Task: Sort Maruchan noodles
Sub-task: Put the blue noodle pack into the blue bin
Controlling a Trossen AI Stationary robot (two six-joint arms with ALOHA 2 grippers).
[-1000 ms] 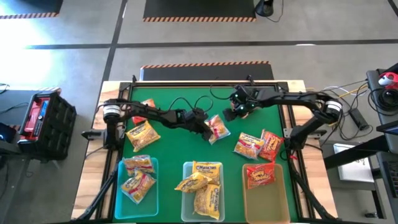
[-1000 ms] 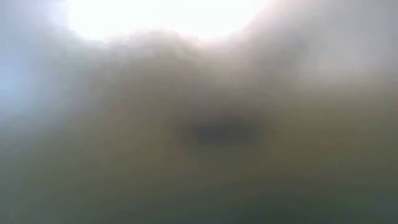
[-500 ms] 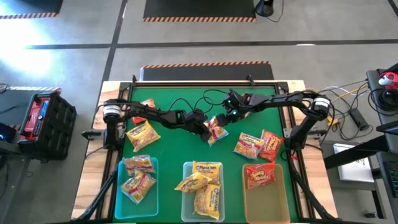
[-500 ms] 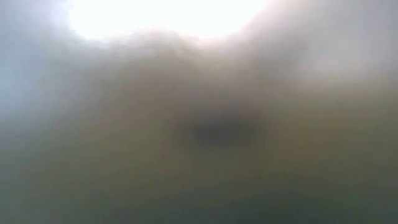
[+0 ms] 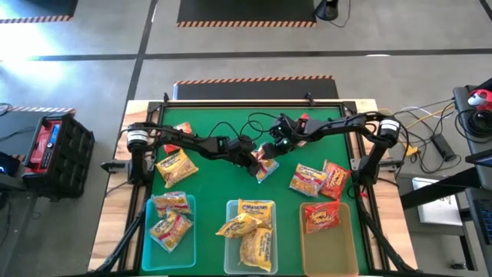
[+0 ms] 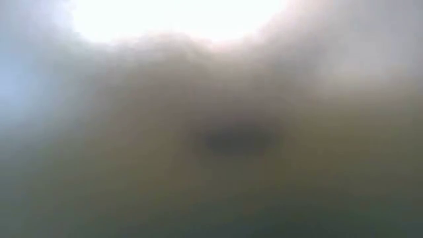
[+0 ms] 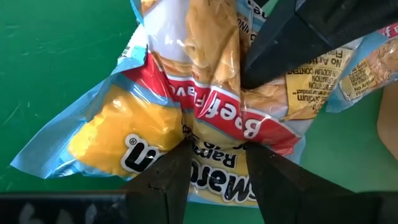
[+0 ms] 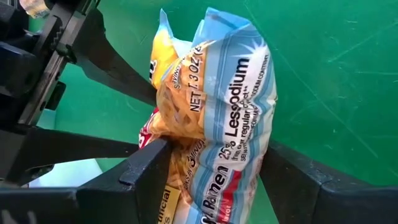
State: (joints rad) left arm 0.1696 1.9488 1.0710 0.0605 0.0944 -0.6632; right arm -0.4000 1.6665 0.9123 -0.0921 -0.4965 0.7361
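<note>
One noodle packet [image 5: 265,165], yellow with a red band and pale blue ends, sits between both grippers at the middle of the green mat. My left gripper [image 5: 254,161] reaches it from the left and is shut on it. My right gripper [image 5: 275,147] comes from the far right and closes around its other end. Loose packets lie flat on the mat: a yellow one [image 5: 177,165], a red one [image 5: 182,129] by the left arm, a yellow one [image 5: 307,179] and a red one [image 5: 334,179]. The low view is a blur and shows nothing. My left gripper [image 7: 217,148] pinches the packet between its two fingers at the printed face just below the red band [image 7: 214,127]. The film is crumpled there. My right gripper [image 8: 214,149] has a finger [image 8: 152,163] on each side of the packet's pale blue end [image 8: 230,124], with the noodle block between them. It comes at a slant from the far right.
Three translucent bins stand along the near edge. The left bin [image 5: 191,231] holds two packets, the middle bin [image 5: 231,238] several yellow ones, and the right bin [image 5: 330,250] one red packet. Dark cables [image 5: 231,123] loop from the arms above the far mat. A black crate [image 5: 54,146] stands off the table's left.
My right gripper has swung from the far right toward the table's left and near side, down to the packet that my left gripper holds, and its fingers now stand around the packet's free end. The packet has shifted a little toward the near side.
</note>
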